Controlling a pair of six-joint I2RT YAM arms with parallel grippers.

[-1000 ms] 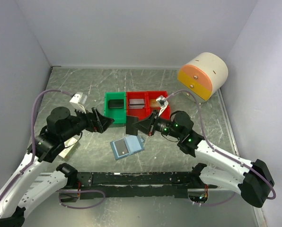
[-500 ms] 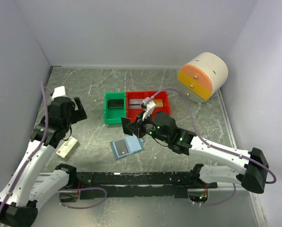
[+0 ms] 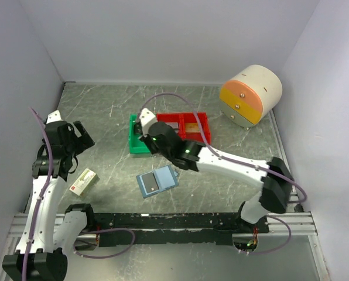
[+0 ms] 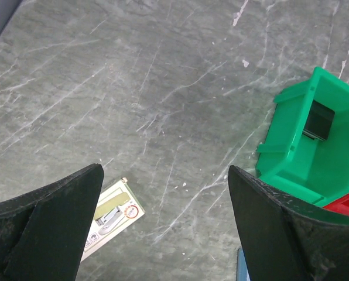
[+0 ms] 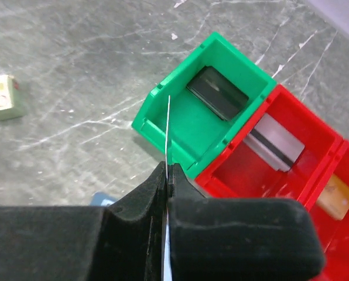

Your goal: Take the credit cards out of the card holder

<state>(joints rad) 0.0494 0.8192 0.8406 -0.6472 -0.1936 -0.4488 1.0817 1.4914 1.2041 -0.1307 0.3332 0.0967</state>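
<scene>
Only the wrist view shows me the right gripper (image 5: 167, 170) pinching a card (image 5: 168, 126) edge-on above the green bin (image 5: 192, 126) — swung leftward since; left gripper (image 4: 164, 171) wide, empty.

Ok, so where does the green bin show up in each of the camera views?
Top view: the green bin sits just left of centre.
Left wrist: it is at the right edge, cut off by the frame.
Right wrist: it is in the upper middle.
Shared landmark: the small cream box, left of the bin in all three views.
</scene>
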